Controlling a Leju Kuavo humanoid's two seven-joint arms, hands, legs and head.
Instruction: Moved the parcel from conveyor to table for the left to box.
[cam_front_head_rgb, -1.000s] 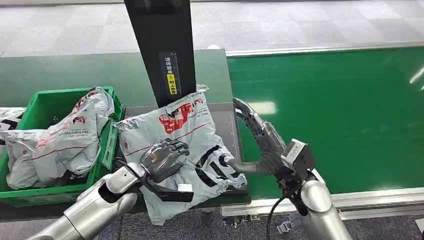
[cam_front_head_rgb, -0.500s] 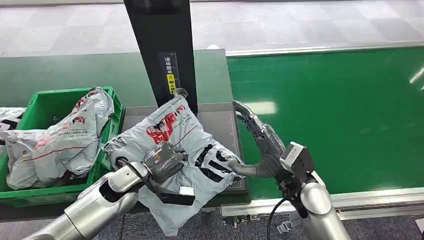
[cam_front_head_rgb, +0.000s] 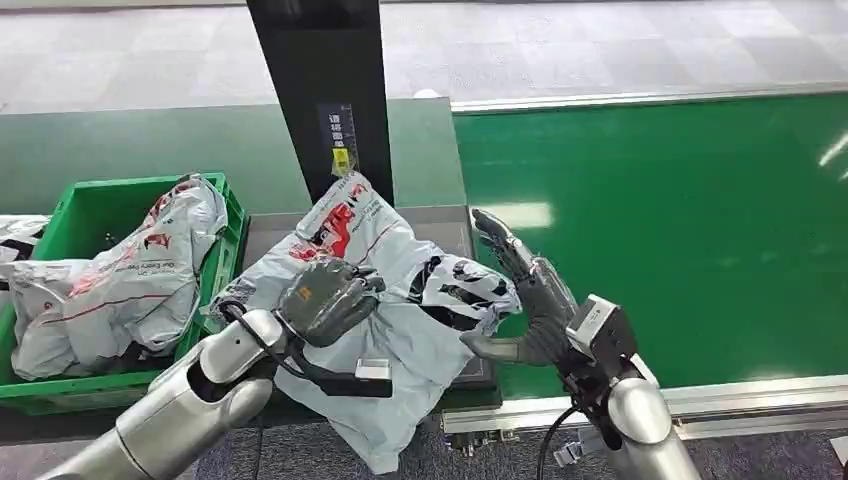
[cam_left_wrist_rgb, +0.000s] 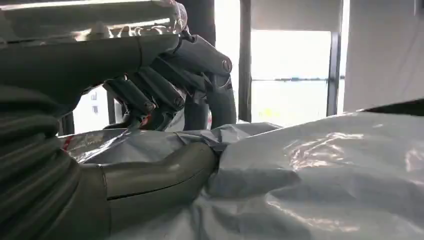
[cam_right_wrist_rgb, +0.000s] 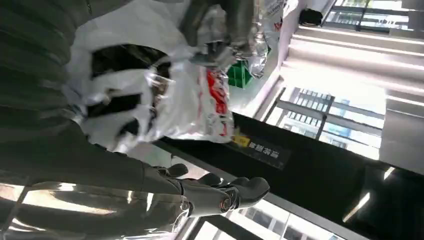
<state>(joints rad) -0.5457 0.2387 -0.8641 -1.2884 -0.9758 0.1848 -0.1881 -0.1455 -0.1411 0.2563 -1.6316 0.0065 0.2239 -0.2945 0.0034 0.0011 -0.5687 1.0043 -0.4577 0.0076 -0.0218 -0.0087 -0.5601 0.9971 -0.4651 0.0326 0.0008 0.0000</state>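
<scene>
Left hand (cam_front_head_rgb: 325, 297) clamped on the parcel (cam_front_head_rgb: 385, 300), fingers curled into the plastic, lifting it off the table (cam_front_head_rgb: 440, 235). Right hand (cam_front_head_rgb: 530, 300) spread, empty, just right of the parcel's crumpled end. Long axis running from the post (cam_front_head_rgb: 320, 100) down toward the robot, bottom end hanging over the table edge. Bin (cam_front_head_rgb: 85, 205) left of the holding hand.

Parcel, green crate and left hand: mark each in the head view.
parcel (cam_front_head_rgb: 400, 345), head view, on its grey plastic below the black print.
green crate (cam_front_head_rgb: 85, 210), head view, on its bare inner wall.
left hand (cam_front_head_rgb: 325, 298), head view, on its back.
</scene>
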